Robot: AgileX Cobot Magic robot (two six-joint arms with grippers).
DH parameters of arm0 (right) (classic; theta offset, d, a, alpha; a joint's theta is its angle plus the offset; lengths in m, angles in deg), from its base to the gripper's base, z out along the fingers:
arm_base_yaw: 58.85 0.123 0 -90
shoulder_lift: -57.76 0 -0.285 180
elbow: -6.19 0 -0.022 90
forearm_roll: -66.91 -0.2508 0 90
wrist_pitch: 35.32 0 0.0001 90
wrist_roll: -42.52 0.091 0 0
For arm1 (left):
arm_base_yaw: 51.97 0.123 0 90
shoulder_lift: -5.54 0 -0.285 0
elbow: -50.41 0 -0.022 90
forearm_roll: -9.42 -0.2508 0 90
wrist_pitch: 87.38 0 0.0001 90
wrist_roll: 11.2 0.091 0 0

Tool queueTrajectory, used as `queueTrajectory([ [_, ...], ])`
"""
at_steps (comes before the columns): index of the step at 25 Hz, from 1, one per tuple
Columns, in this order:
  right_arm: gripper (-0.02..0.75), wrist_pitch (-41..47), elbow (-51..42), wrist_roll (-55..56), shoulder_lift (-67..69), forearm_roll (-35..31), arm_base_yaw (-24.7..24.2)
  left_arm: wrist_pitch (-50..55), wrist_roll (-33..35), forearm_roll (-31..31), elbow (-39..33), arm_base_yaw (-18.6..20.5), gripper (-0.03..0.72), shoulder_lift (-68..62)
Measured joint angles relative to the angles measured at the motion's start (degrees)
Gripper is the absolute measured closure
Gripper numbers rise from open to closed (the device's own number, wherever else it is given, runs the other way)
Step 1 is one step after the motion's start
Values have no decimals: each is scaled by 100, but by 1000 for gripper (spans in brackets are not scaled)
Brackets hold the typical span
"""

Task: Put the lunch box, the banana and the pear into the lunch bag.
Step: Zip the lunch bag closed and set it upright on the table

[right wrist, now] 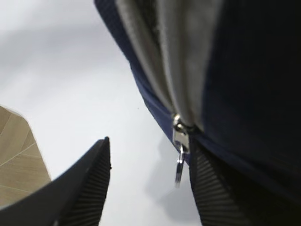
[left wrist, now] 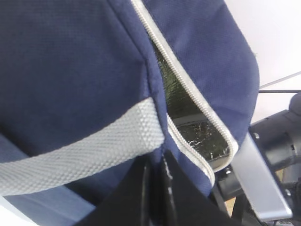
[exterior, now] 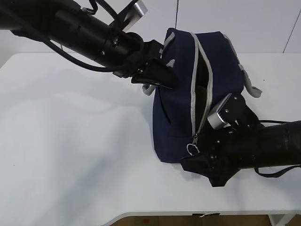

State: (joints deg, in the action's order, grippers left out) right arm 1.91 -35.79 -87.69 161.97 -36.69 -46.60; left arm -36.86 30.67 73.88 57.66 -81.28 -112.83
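Exterior view: navy lunch bag [exterior: 181, 108] sits on the white table [exterior: 70, 141], right of centre, its grey zipper [exterior: 207, 80] partly undone so a dark slit shows along the top. Ring pull [exterior: 192, 149] hangs at the near end of the zipper. Left gripper [exterior: 157, 77] is at the bag's upper left edge, fingers together, w/ a grey webbing handle [exterior: 149, 88] looping just under them. Right gripper [exterior: 209, 167] lies low at the bag's near right corner, right beside the ring pull; can't tell its spread from here. Lunch box, banana & pear not visible in this view.

Left wrist view: close on the bag fabric [left wrist: 70, 70]. Grey webbing handle [left wrist: 84, 155] crosses from lower left to centre; the dark fingers [left wrist: 141, 197] are pressed together just under where it meets the bag edge, apparently pinching the fabric there, though exact contact is hard to make out. Zipper [left wrist: 188, 94] gapes, silver foil lining [left wrist: 188, 122] inside. Right arm's camera housing [left wrist: 261, 183] shows at lower right.

Right wrist view: jaws stand apart. Left finger [right wrist: 80, 188] over bare table [right wrist: 70, 70], right finger [right wrist: 221, 193] against the bag's underside. Zipper slider & ring pull [right wrist: 179, 162] hang between them, nearer the right finger; not clamped.
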Motion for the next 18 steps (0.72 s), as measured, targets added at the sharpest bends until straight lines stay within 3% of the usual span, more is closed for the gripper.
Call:
queueTrajectory([
  [6,314,60,11,-12,180,0,0,0,0,0,0,0,692,0],
  [14,470,106,22,-22,231,0,0,22,0,0,0,0,692,0],
  [18,499,106,22,-22,231,0,0,22,0,0,0,0,692,0],
])
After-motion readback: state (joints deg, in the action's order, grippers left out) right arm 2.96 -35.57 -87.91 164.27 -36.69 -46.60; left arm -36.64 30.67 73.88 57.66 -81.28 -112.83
